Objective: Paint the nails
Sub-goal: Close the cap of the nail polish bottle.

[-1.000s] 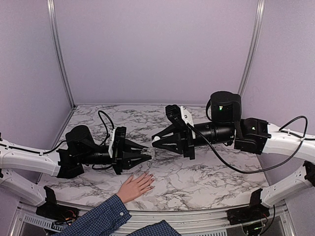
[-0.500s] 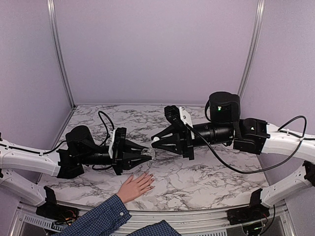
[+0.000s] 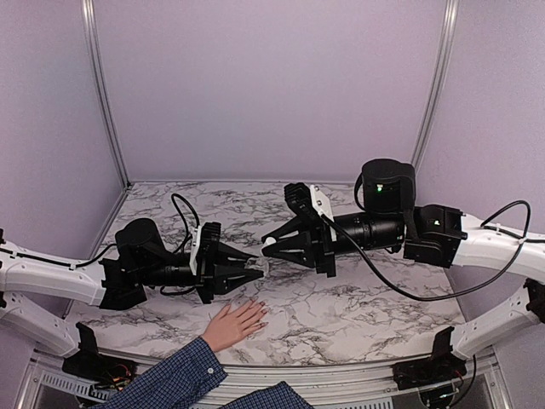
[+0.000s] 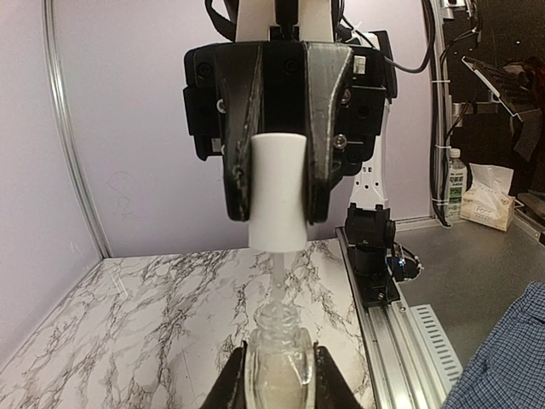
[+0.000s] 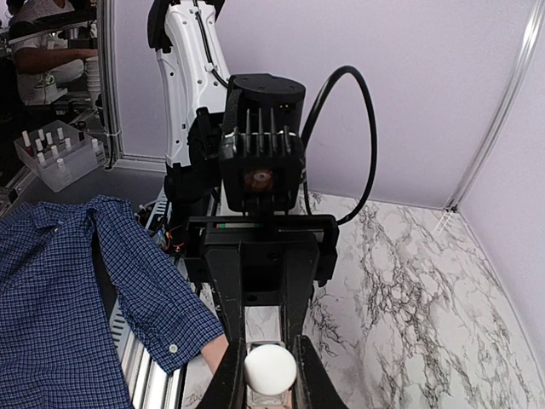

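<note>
Above the tabletop (image 3: pixel 341 317), my left end effector (image 3: pixel 255 273) is clamped on a clear bottle (image 4: pixel 278 366), my right end effector (image 3: pixel 268 245) on the white cap (image 4: pixel 278 192) just over its neck; the nails (image 3: pixel 261 312) rest below, hand (image 3: pixel 232 325) flat on marble.

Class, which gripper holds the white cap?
The right gripper; it pinches the white cap, while the left gripper holds the clear bottle.

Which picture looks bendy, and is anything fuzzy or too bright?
Top external view: the metal wall posts look curved, like in a fishbowl. Left wrist view: the clear bottle near the lens looks a little soft; the white cap is sharper. Right wrist view: that cap is washed-out bright.
</note>
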`<action>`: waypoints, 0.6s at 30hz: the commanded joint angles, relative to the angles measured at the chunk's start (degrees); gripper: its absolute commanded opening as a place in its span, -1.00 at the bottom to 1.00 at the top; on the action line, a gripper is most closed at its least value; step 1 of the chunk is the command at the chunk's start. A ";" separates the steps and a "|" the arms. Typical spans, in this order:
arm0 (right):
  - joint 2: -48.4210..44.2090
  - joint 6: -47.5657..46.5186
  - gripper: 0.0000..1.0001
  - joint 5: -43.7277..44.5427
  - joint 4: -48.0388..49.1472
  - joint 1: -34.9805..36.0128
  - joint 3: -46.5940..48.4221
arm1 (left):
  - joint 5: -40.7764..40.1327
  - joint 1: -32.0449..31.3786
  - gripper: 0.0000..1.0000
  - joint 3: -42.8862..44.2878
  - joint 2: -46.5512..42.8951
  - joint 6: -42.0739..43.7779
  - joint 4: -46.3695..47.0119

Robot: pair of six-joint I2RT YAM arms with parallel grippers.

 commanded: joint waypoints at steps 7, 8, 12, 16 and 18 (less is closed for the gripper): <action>0.36 0.28 -1.00 -0.44 1.09 0.43 2.06 | -1.21 -0.35 -1.00 1.12 -0.03 1.15 0.91; 0.44 0.28 -1.00 -0.44 1.10 0.43 2.06 | -1.21 -0.40 -1.00 1.05 -0.02 1.15 0.83; 0.45 0.28 -1.00 -0.42 1.10 0.41 2.14 | -1.32 -0.35 -1.00 1.00 0.02 1.19 0.73; 0.45 0.24 -1.00 -0.41 1.10 0.41 2.24 | -1.38 -0.35 -1.00 0.98 0.14 1.23 0.64; 0.37 0.28 -1.00 -0.37 1.12 0.43 2.24 | -1.43 -0.35 -1.00 0.92 0.22 1.32 0.55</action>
